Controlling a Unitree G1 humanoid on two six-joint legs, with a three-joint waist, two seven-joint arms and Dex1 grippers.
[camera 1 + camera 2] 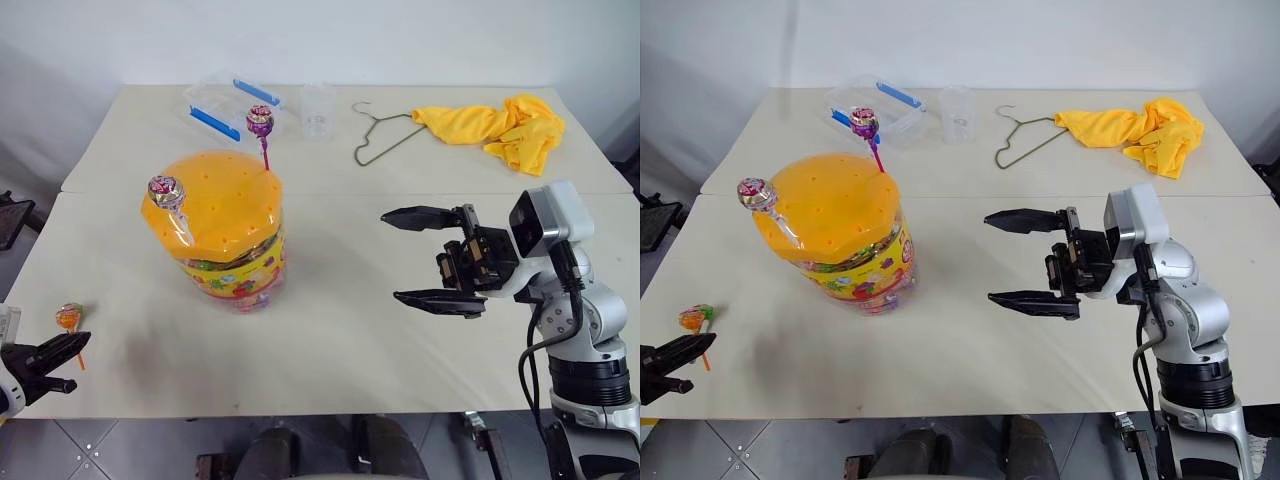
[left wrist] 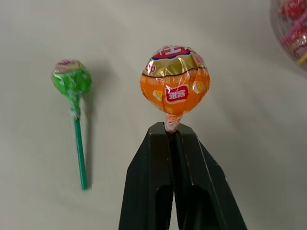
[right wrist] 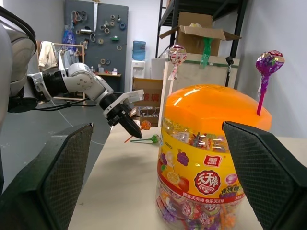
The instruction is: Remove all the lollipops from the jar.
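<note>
At near-left counter edge: your left hand [image 1: 62,352] is pinching the orange lollipop [image 2: 175,87] by its stick; the hand is cut off by the frame in the head views.
Green lollipop [image 2: 72,79]: lies flat on the counter [image 1: 340,340] just beside the orange one; you can only partly make it out from the head views.
Jar [image 1: 228,235]: upright, left of centre, orange lid on; contents behind the label are hard to read.
Purple lollipop [image 1: 260,122]: stands at the lid's far edge.
Whitish lollipop [image 1: 165,190]: stands at the lid's left edge.
Right hand [image 1: 440,258]: spread wide, right of the jar, apart from it, holding nothing.
</note>
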